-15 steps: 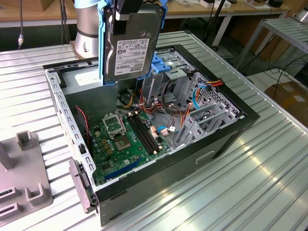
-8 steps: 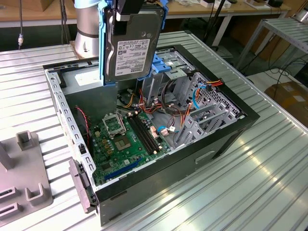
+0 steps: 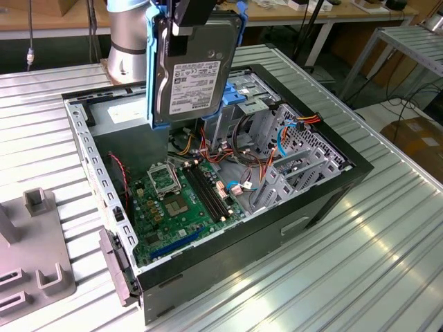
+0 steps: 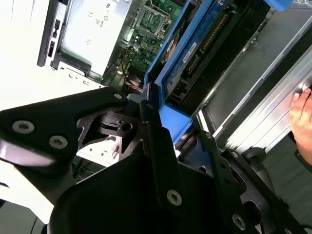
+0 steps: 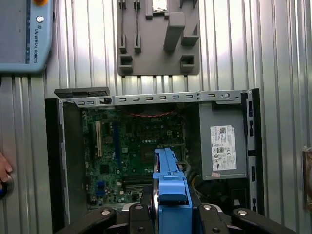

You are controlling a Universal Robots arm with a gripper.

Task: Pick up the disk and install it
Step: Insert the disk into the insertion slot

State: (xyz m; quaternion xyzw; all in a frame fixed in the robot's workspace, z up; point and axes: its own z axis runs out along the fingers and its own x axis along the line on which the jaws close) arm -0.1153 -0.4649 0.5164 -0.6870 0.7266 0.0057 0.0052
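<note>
The claw (image 4: 168,119) is clenched on the disk (image 3: 190,72) by its blue rail, holding it at the upper centre of the exterior view, above the open case (image 3: 311,214). As I judge it, a tilted lower corner could snag the cables (image 3: 208,146) or jam against the cage (image 3: 243,93). The disk hangs on edge with its long axis vertical and its label facing the camera.

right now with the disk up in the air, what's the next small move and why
Probably ease the disk sideways toward the drive cage at the exterior view's right. The gripper holds it upright over the motherboard, beside the cage, not above it.
</note>
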